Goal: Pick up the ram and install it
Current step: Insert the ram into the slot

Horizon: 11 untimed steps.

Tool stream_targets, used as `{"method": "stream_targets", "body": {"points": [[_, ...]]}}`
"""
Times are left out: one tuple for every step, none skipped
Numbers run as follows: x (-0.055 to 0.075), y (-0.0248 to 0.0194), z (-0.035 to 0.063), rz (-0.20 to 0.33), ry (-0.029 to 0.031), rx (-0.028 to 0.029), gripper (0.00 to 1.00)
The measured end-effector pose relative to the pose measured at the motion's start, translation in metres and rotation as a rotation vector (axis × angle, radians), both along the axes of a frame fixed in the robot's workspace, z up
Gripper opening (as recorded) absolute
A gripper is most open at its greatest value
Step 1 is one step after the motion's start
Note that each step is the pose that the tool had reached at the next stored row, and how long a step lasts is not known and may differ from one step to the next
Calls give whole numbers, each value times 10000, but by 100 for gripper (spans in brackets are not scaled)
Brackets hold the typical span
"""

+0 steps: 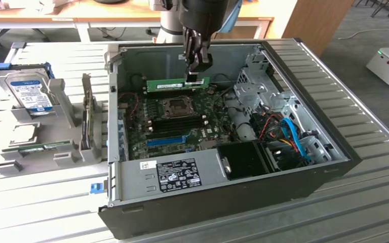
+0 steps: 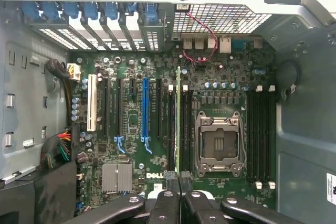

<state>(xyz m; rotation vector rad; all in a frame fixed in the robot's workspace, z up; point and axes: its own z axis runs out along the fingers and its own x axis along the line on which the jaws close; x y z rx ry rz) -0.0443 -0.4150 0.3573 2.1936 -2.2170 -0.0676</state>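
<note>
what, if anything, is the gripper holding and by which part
The gripper is shut on the ram, pinching its upper long edge, toward the exterior view's right.

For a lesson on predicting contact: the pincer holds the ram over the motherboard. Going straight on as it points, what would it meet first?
The pincer points down; the ram it grips would likely reach the black memory slots beside the CPU socket first, though depth is unclear.

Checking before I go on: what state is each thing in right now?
memory stick: gripped, on edge, level, above the board.
claw: shut on the memory stick.
computer case: on its side, open.
processor socket: bare, no cooler.
hard drive: upright, outside the case.
</note>
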Motion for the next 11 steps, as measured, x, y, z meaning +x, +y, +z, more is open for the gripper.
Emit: {"method": "stream_targets", "body": {"points": [[0,0,0,0,0,0,12],[0,0,0,0,0,0,12],[0,0,0,0,0,0,12],[0,0,-1,1,0,0,12],[0,0,-5,0,-2,2,12],[0,0,-13,0,-4,4,12],[0,0,-22,1,-7,2,12],[1,0,-31,2,-8,-1,12],[1,0,-44,1,-11,0,12],[0,0,-59,0,-15,0,12],[0,0,-77,0,-23,0,12]]}}
